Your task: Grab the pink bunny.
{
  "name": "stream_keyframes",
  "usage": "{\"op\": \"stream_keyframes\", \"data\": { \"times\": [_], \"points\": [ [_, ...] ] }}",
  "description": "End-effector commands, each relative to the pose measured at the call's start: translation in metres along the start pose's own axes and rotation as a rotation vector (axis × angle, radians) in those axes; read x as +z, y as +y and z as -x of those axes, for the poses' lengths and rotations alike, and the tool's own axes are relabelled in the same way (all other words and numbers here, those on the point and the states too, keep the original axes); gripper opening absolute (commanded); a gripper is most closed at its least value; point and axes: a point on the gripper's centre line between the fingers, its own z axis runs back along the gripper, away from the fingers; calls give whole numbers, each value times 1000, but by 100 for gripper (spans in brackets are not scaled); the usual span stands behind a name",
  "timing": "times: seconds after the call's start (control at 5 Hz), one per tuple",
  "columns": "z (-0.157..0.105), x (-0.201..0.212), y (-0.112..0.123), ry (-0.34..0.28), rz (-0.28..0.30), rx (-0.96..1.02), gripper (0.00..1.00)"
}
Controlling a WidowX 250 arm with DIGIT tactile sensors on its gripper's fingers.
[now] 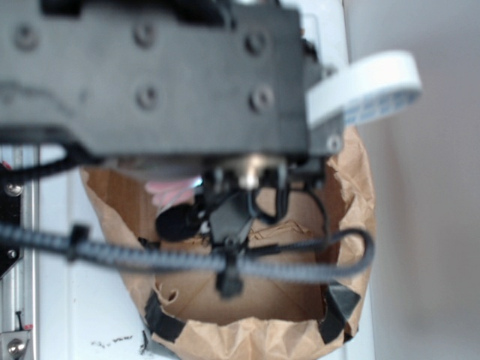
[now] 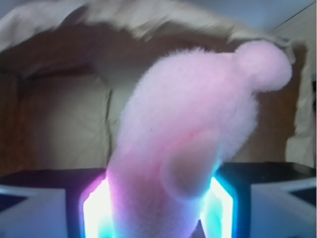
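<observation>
We are looking at two views. In the wrist view the bunny point(image 2: 193, 134) is filling the middle of the frame, pink and fuzzy, rising up from between the two fingers point(image 2: 34, 208) at the bottom corners. The glowing pads are sitting tight against its lower part on both sides, lit white, cyan and magenta. So the claw point(image 2: 158, 213) is pinching the bunny, closed partway with the plush squeezed between the fingers. A round pink lobe is sticking out at the bunny's top right. No face or string is showing here.

Behind the bunny we are seeing the brown paper walls of a bag point(image 2: 64, 119), with its crumpled rim arching overhead.

In the exterior view the black arm point(image 1: 150, 75) is blocking most of the frame, blurred and close to the camera. Below it the bag point(image 1: 352, 195) is standing open, black tape on its rim. The claw point(image 1: 229, 225) is hanging inside the bag's mouth, and cables point(image 1: 187, 259) are crossing in front. A bit of pink point(image 1: 169, 191) is peeking out just under the arm, left of the claw; too blurred for more detail. A white plastic part point(image 1: 367, 86) is jutting out at the arm's right.
</observation>
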Motion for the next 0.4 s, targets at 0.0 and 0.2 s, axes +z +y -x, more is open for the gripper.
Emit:
{"op": "stream_keyframes", "data": {
  "times": [0.0,0.2],
  "points": [
    [15,37,-3,-141,68,15,0],
    [18,31,-5,-156,15,-17,0]
  ]
}}
